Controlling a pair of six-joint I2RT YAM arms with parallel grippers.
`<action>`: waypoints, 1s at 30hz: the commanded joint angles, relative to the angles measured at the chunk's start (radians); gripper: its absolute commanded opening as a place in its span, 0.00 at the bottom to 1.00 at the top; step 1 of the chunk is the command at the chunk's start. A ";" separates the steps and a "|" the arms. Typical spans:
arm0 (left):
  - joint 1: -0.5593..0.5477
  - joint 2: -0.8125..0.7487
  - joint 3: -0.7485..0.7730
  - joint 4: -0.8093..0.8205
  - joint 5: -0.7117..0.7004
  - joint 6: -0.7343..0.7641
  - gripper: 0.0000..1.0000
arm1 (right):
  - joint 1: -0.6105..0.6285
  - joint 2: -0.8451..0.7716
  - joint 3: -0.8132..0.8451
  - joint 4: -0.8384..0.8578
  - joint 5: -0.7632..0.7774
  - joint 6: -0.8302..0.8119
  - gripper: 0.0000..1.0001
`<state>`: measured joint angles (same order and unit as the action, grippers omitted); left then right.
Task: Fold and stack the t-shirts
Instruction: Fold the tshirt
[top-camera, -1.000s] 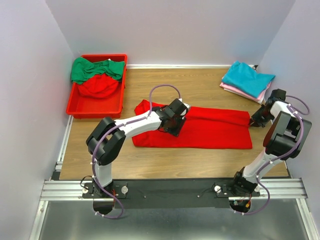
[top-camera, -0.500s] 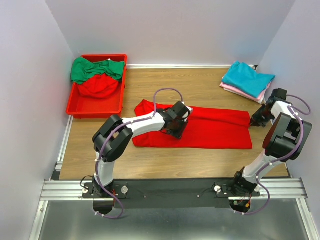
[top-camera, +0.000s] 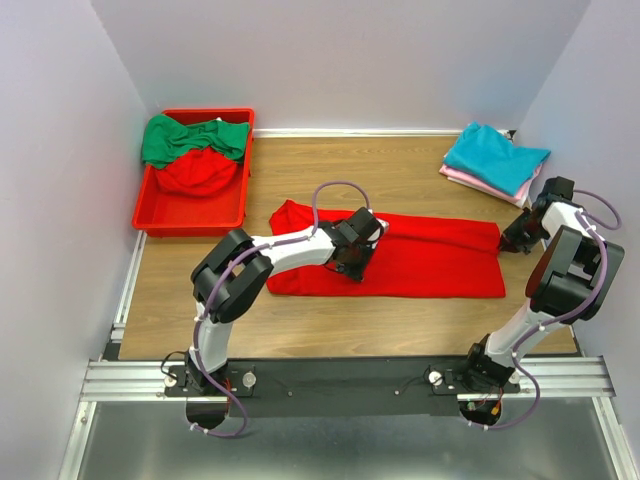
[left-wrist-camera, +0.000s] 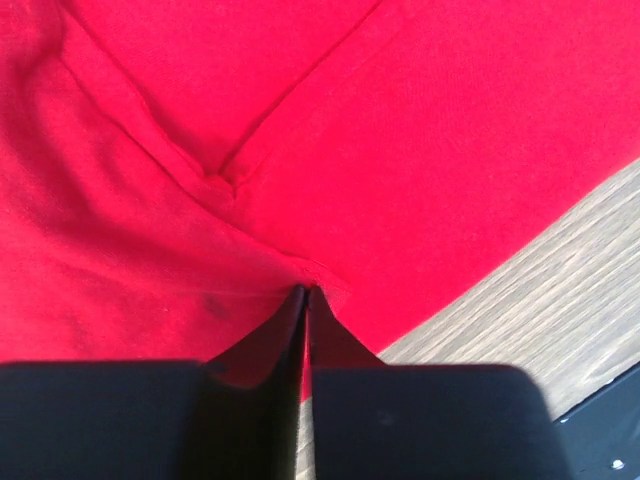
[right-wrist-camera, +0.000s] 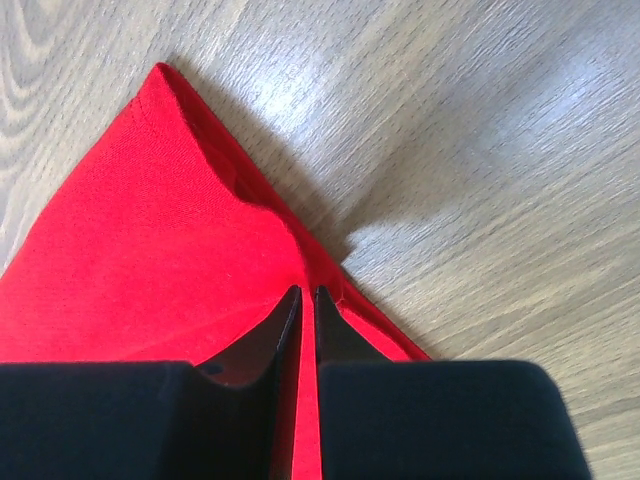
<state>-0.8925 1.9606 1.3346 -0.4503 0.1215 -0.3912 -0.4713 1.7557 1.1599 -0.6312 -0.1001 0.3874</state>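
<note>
At the near edge, both arm bases are bolted to a black mounting bar (top-camera: 350, 385). Beyond it lies the wooden table (top-camera: 400, 180). The red t-shirt (top-camera: 430, 265) is spread flat across the table's middle as a long band running left to right.

The left gripper (top-camera: 350, 265) is down on the left half of this shirt, close to its near hem. In the left wrist view its fingers are pressed almost together, clenched on a small pucker of red cloth at their tips. A seam forms a V just beyond them, and bare wood shows right beside the hem.

The right gripper (top-camera: 510, 240) is at the shirt's right end. In the right wrist view its fingers are closed on the end edge of the cloth, with a strip of red running between them. A corner's point lies on the wood some way past the tips.

Farther back on the left, a red plastic bin (top-camera: 190, 222) holds a second red t-shirt (top-camera: 195, 172), crumpled. A green t-shirt (top-camera: 185, 138) is heaped at the bin's far end.

In the far right corner, well apart from the bin, a folded teal t-shirt (top-camera: 495, 155) rests on a folded pink t-shirt (top-camera: 475, 183). Only the near-left edge of the pink one shows.
</note>
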 joint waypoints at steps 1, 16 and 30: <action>-0.016 0.027 0.006 -0.019 0.021 0.000 0.04 | -0.007 -0.030 0.021 -0.027 -0.027 -0.007 0.15; -0.016 -0.100 -0.005 -0.087 -0.046 -0.003 0.00 | -0.007 -0.045 0.052 -0.053 0.002 -0.010 0.15; -0.017 -0.184 -0.051 -0.103 -0.023 -0.024 0.00 | -0.007 -0.051 0.067 -0.068 0.016 -0.012 0.14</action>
<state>-0.9009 1.8488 1.3025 -0.5285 0.0978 -0.3988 -0.4713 1.7260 1.1950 -0.6781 -0.1055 0.3866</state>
